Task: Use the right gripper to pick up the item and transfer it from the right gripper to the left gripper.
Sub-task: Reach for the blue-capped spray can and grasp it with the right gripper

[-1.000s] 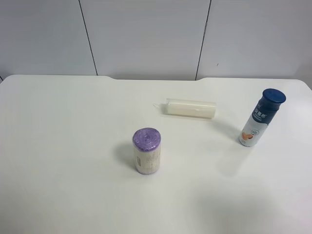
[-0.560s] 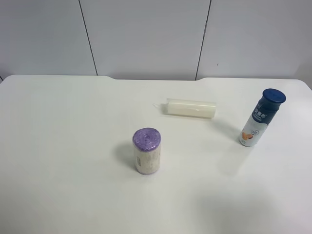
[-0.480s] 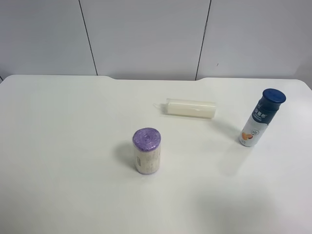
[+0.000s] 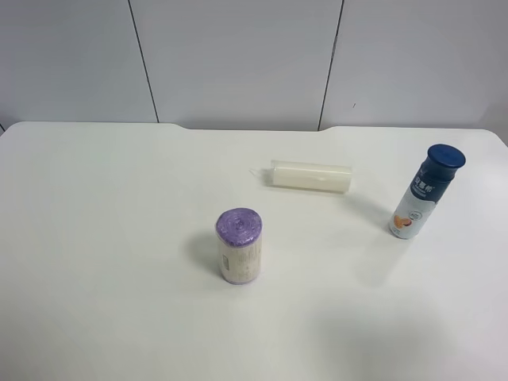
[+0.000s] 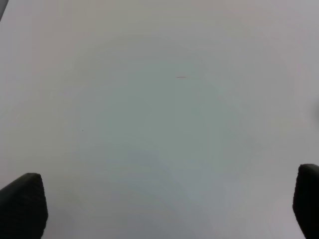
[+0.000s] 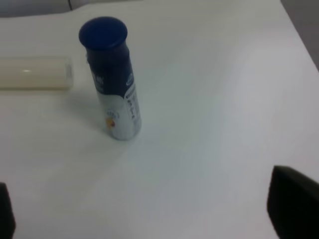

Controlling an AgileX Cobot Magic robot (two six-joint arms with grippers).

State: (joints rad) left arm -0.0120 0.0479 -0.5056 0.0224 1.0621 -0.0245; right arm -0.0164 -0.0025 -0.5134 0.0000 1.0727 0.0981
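Right wrist view shows your right hand (image 6: 149, 211) wide open and empty; centre it around the slim blue-capped white bottle (image 6: 113, 84), avoiding the cream-white tube (image 6: 32, 73).

- White table (image 4: 95, 238), matte, fills most of the exterior high view; far edge has a shallow recess mid-span.
- Grey-white panelled wall (image 4: 238, 63) behind, two dark vertical seams (image 4: 143, 59).
- Even, soft light, faint shadows.

Dark blue over white bottle (image 4: 423, 193) with orange picture; purple-topped can (image 4: 239, 246); cream tube (image 4: 311, 176); white table (image 4: 95, 238).
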